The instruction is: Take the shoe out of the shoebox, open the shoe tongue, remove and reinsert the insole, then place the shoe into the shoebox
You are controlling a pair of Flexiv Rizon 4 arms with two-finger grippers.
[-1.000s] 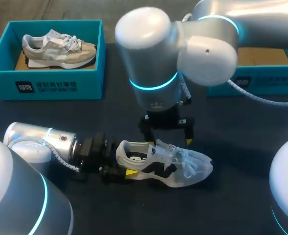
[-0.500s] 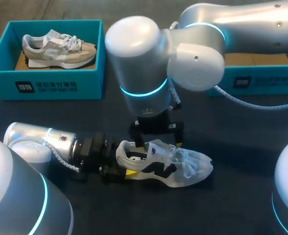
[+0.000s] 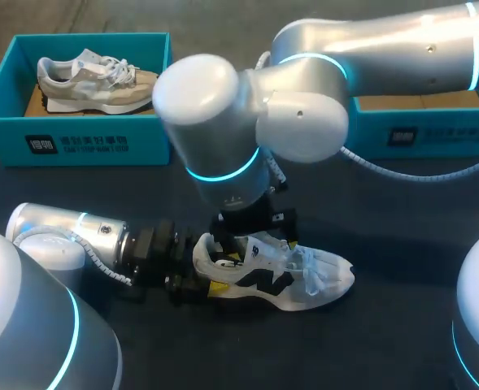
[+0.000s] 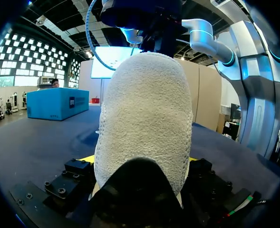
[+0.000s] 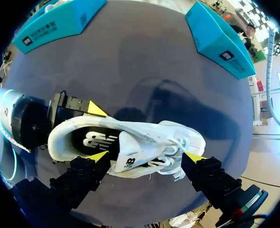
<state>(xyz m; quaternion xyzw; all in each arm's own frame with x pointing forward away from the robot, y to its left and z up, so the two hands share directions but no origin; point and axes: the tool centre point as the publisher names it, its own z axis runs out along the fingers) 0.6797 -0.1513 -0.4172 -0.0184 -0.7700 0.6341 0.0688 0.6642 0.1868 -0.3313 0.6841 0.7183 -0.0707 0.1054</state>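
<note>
Swinging lower and toward the table's left edge, my right arm is now hanging over the white shoe. Its right gripper is spread wide, one yellow tip toward the heel, one toward the laces. My left gripper is clamping the heel, pinning the shoe near the table's near edge. Next, I judge, is the tongue: pinching it gently and lifting toward the toe while the heel clamp is holding. One teal shoebox with a beige shoe is sitting at the far left corner — a second box at the far right.
</note>
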